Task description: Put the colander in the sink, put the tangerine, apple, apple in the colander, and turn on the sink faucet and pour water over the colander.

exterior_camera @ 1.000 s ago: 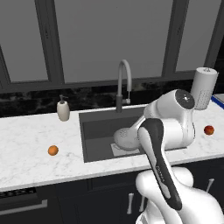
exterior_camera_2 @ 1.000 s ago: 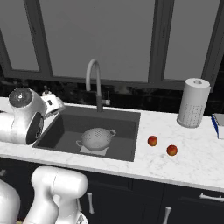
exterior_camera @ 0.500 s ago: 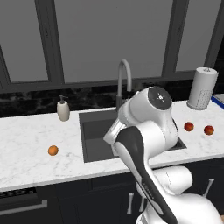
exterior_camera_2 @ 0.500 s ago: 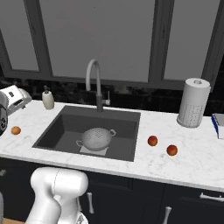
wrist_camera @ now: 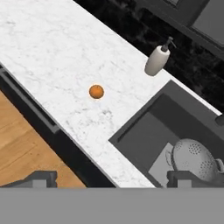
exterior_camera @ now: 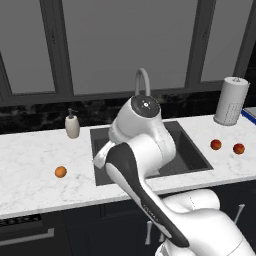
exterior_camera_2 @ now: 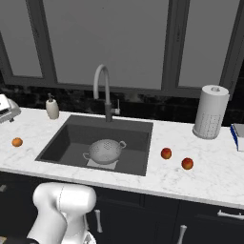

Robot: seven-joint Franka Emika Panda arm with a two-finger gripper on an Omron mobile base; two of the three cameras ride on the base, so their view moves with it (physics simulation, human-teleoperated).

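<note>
The grey colander (exterior_camera_2: 106, 151) stands upright in the dark sink (exterior_camera_2: 62, 143), on the lighter panel at its bottom. It also appears low in the hand view as colander (wrist_camera: 194, 159), inside the sink (wrist_camera: 144, 131). The orange tangerine (wrist_camera: 96, 91) lies on the white counter left of the basin, also seen as tangerine (exterior_camera: 60, 171) and tangerine (exterior_camera_2: 17, 142). Two red apples (exterior_camera_2: 166, 153) (exterior_camera_2: 187, 163) rest on the counter right of the sink. The faucet (exterior_camera_2: 102, 88) stands behind the basin with no stream. My gripper (wrist_camera: 113, 179) hovers high over the counter's front edge, open and empty.
A soap bottle (wrist_camera: 157, 61) stands at the back between the tangerine and the sink. A paper towel roll (exterior_camera_2: 210, 112) and a blue item (exterior_camera_2: 237, 136) sit at the far right. Wooden floor (wrist_camera: 22, 153) lies beyond the counter edge. My arm (exterior_camera: 140, 150) covers much of the basin.
My arm has swung from the right side of the sink across to its left, toward the tangerine side. The gripper has stayed open. Colander and fruits have not moved.
</note>
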